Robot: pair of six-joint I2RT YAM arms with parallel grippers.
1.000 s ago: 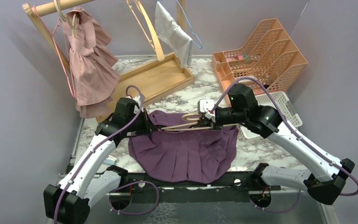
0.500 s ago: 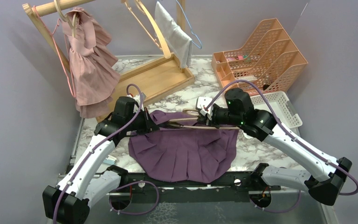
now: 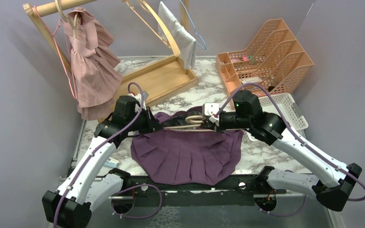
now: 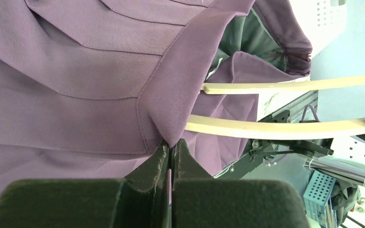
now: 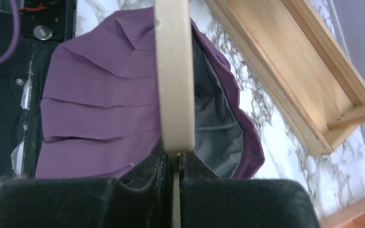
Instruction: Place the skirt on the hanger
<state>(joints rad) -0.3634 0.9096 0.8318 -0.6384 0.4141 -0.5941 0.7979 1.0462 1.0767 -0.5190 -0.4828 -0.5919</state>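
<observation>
mid-task by my read. skirt (image 3: pixel 187 154) is held up off the counter (image 3: pixel 204 92) by the left gripper, the rest draping down, near centre, waistband on the far side and hem toward the arm bases. hanger (image 3: pixel 190 124) lies across the waistband, between the two grippers.

left gripper (image 4: pixel 171 145) is pinched tight on a fold of the waistband at the skirt's left end. right gripper (image 5: pixel 172 154) is clamped on the wooden hanger arm. the right wrist view shows the waist open under it, grey lining visible.

in the left wrist view both hanger bars run in behind the pinched waistband, so the left end looks started. can't tell how deep it sits. the right end of the waistband doesn't look to be on the hanger yet. left to do: seat the other side, lift, check it holds.

around:
- wooden tray (image 3: pixel 157 80) just beyond the skirt, far left of centre
- pink dress (image 3: pixel 88 66) hanging on the rack, far left
- grey cloth (image 3: pixel 178 33) hanging far centre
- orange file rack (image 3: pixel 266 52) and white basket (image 3: pixel 285 104), far right

in the way: both arms crowd the waistband, and the tray edge is near on the far side. a lift could snag the purple cables.
</observation>
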